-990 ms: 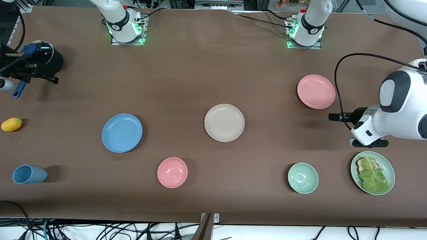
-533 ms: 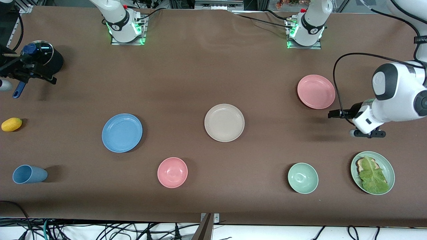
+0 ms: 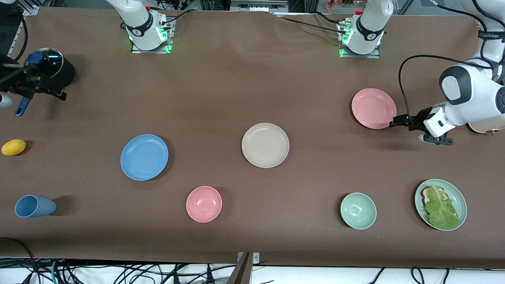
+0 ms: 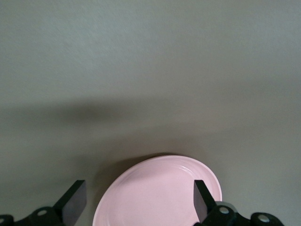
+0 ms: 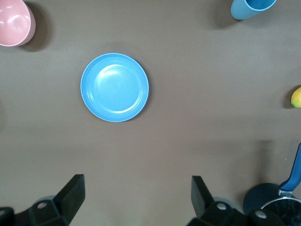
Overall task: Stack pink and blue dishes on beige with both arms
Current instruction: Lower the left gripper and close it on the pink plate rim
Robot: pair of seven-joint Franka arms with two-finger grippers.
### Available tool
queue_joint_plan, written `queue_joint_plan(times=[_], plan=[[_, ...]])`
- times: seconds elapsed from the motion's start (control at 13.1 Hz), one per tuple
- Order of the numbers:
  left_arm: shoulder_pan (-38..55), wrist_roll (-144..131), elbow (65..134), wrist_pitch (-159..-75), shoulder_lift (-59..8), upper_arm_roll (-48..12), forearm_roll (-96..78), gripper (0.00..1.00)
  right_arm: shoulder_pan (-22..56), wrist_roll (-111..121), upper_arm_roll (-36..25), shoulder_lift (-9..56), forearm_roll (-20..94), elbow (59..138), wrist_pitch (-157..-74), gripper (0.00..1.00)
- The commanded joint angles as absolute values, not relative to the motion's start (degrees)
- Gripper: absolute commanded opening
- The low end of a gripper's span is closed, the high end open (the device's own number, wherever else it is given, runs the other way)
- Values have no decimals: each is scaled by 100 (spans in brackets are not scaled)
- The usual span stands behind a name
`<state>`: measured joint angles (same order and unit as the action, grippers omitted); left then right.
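The beige plate (image 3: pixel 265 145) is set in the middle of the table (image 3: pixel 252 79). The blue plate (image 3: pixel 144 157) is laid toward the right arm's end, the pink plate (image 3: pixel 373 108) toward the left arm's end

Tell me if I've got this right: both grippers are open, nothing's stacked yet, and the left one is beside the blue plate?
Not quite. The left gripper is beside the pink plate, not the blue plate; the front view shows it at the pink rim, and the left wrist view shows pink between its open fingers. The rest holds: the right gripper is open too, and the beige plate is bare.
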<state>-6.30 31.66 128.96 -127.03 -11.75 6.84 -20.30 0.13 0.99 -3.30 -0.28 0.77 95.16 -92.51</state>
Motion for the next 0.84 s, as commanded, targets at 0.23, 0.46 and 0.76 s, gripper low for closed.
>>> queue_joint_plan(times=[0.23,0.46,0.76], plan=[[-1002,4332,13578,-13025,-896,738,-2566,100,9,158,-316,0,35,9439,-9176,100],[-1028,4657,13824,-13139,-888,870,-2724,100,9,158,-316,9,35,9439,-9176,100],[-1107,5412,14273,-13605,-888,896,-3189,100,9,158,-325,9,44,9439,-9176,100]])
